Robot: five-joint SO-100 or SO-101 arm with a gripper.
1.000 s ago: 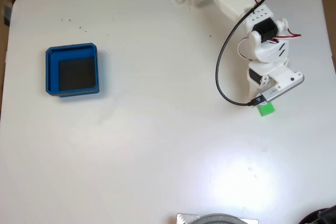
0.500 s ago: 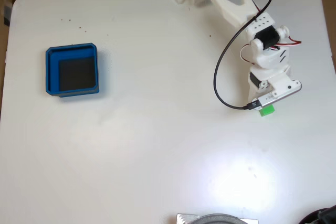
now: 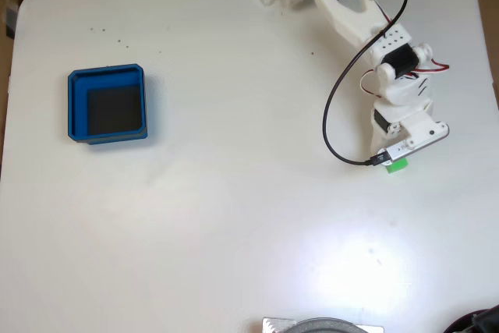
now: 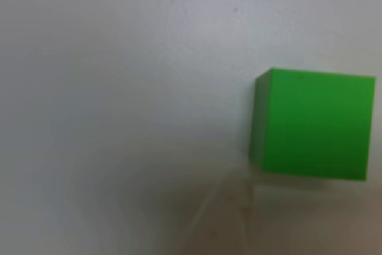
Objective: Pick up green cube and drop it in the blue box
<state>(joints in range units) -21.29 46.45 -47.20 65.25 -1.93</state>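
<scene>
Now, fixed view: my arm (image 3: 366,25) reaches from the bench's (image 3: 234,216) far edge toward its right edge, my wrist covering most of the green cube (image 3: 398,165); blue box (image 3: 107,104) sits well apart near the left edge | other view: green cube (image 4: 313,123) rests on the bench, right side | my jaws: opening cannot be told, holding nothing.
</scene>
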